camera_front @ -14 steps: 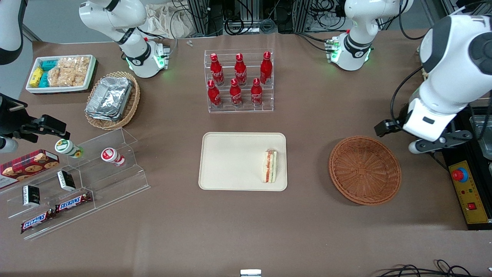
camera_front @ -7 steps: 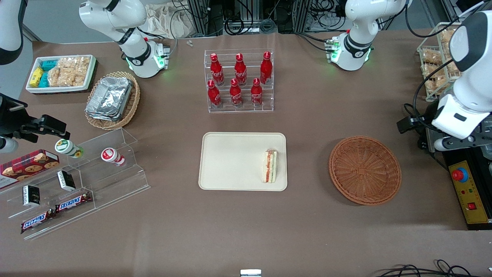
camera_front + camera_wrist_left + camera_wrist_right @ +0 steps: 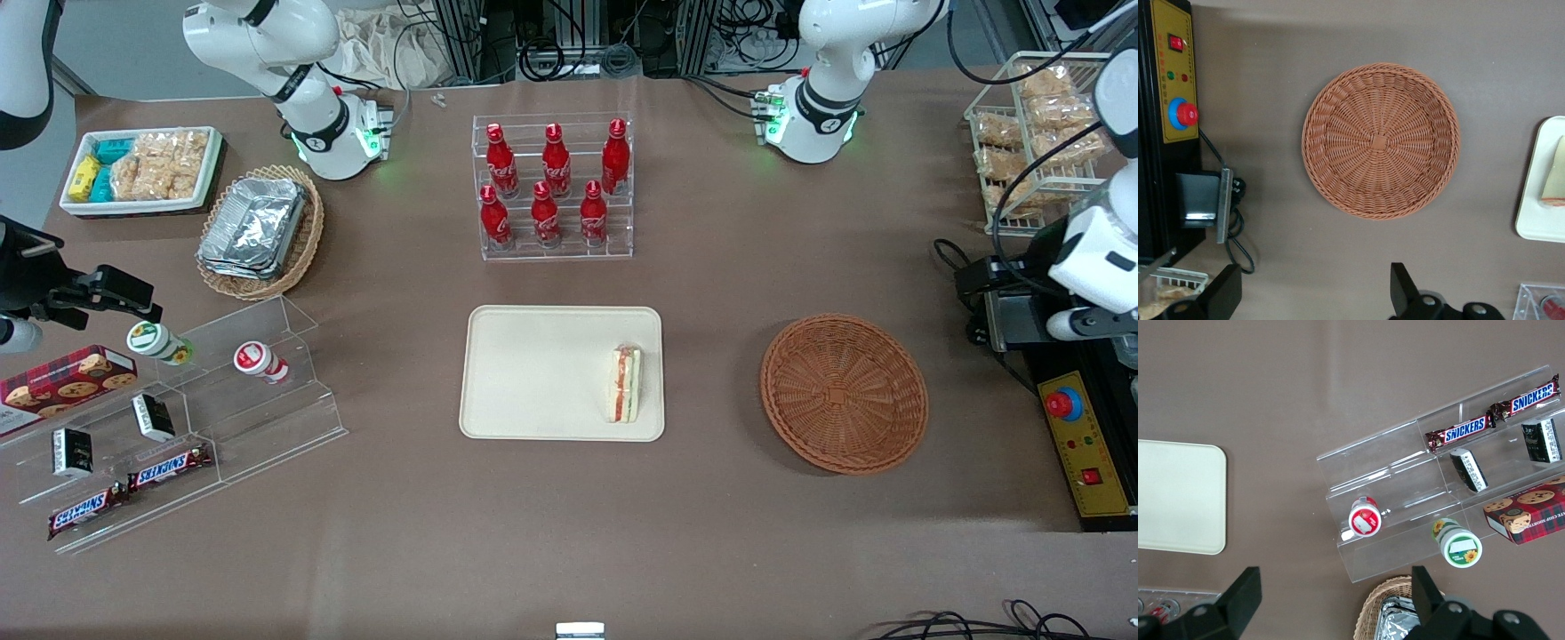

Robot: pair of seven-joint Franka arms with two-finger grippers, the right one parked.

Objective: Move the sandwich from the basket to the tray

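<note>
Since a second ago the left arm has drawn away from the wicker basket (image 3: 844, 393) toward the working arm's end of the tabletop (image 3: 569, 533), uncovering a wire rack of bagged snacks (image 3: 1031, 133). Its gripper (image 3: 1315, 297) hangs high off the basket's rim, fingers spread apart and holding nothing. With the basket empty and the wrapped sandwich (image 3: 625, 384) on the cream tray (image 3: 533, 373), against the edge nearest the basket, the task looks finished.

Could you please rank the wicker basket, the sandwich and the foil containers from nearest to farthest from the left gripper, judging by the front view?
From the left gripper, open above the table edge:
1. Wicker basket, beside it.
2. Sandwich, on the tray.
3. Foil containers, toward the parked arm's end.
</note>
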